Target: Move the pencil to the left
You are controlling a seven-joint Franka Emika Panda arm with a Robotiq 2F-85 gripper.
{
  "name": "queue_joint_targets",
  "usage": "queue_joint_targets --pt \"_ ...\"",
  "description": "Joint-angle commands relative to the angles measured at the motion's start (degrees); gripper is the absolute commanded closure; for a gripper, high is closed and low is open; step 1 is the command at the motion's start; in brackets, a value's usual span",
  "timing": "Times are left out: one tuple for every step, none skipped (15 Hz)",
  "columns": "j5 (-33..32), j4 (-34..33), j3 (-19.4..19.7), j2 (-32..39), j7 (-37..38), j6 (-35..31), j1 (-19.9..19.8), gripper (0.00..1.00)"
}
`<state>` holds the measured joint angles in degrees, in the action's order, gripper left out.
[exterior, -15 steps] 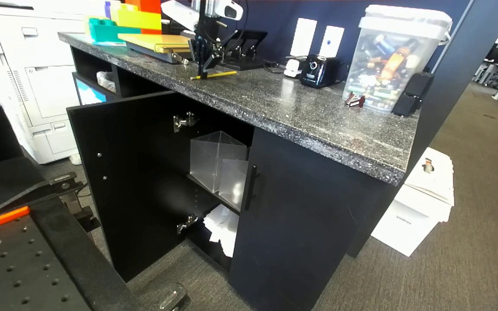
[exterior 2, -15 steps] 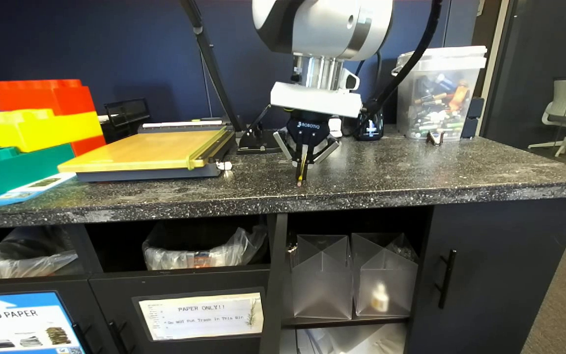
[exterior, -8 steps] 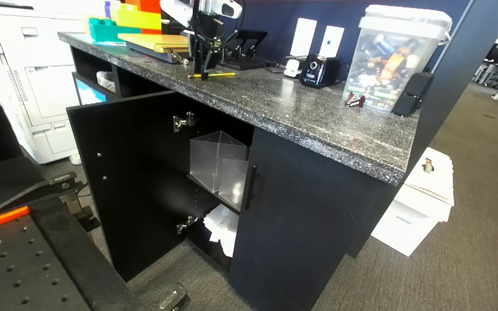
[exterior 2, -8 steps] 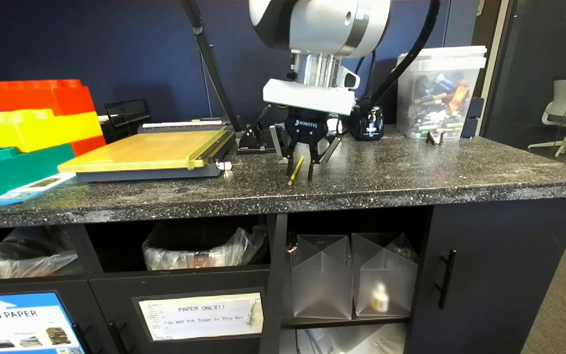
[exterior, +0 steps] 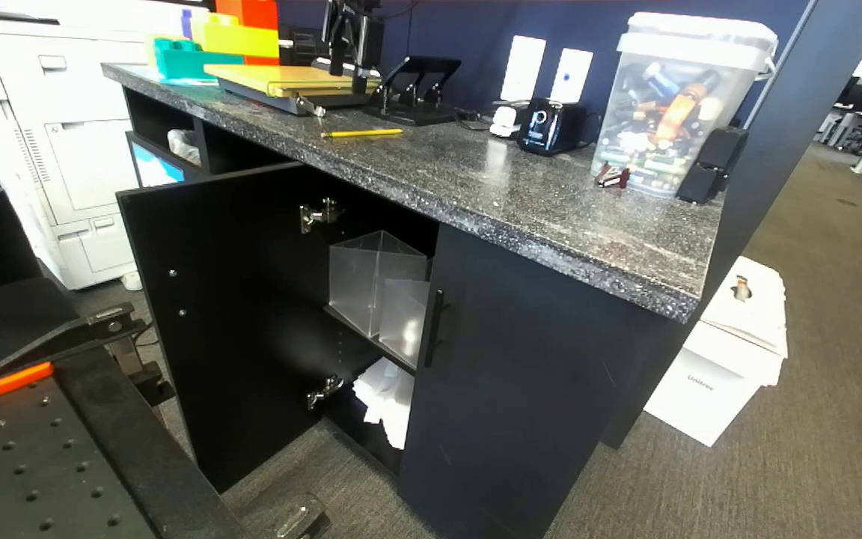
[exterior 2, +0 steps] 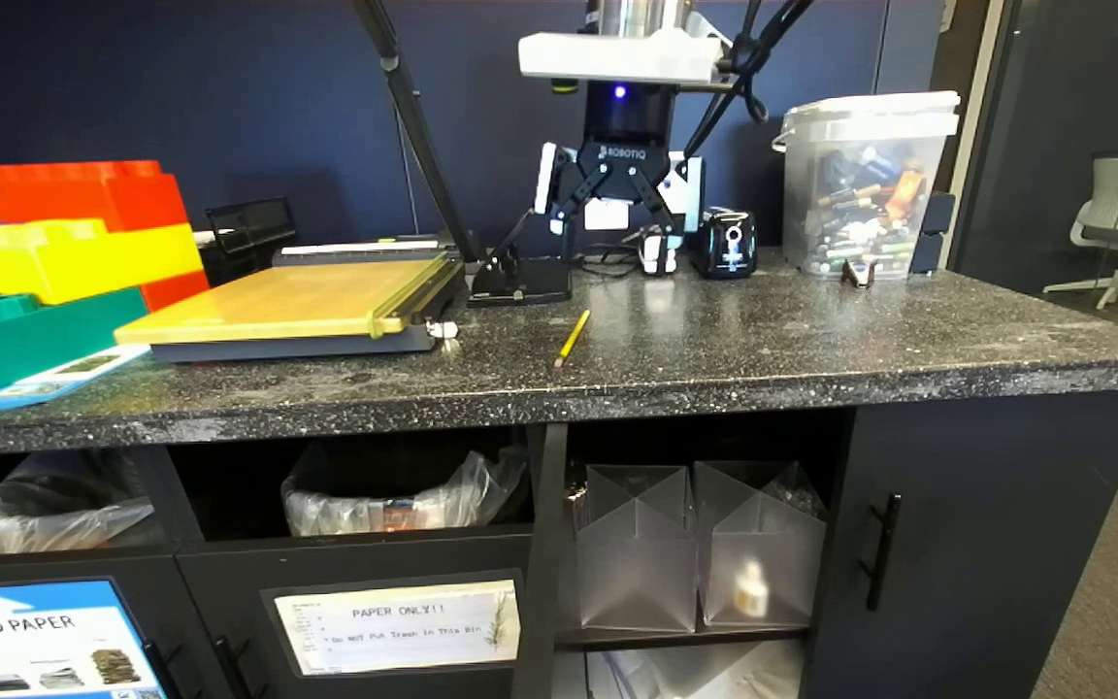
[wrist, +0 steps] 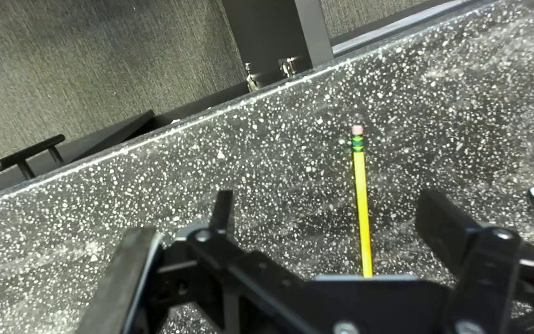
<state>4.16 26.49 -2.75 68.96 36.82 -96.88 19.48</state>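
The thin yellow pencil lies flat on the speckled dark countertop, touching no finger. Its pink eraser points to the counter's front edge. In the wrist view the pencil shows from the eraser down to where the gripper body hides its far end. My gripper hangs well above the counter, behind and slightly right of the pencil in that exterior view. In the wrist view the gripper is open wide, with nothing held between its fingers.
A yellow-topped paper cutter stands left of the pencil, with chunky coloured blocks beyond it. A black stand is behind. To the right are a black device and a clear bucket of batteries.
The jaws have opened and let go of the pencil, which now rests on the counter, slightly further left in both exterior views. The gripper has risen and moved back from it.
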Motion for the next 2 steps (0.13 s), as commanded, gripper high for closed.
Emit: queue_joint_targets --pt "-0.12 -5.24 -0.02 3.4 0.14 2.39 0.22 0.0" --pt "-0.15 -5.04 -0.02 3.89 0.15 1.96 0.41 0.0"
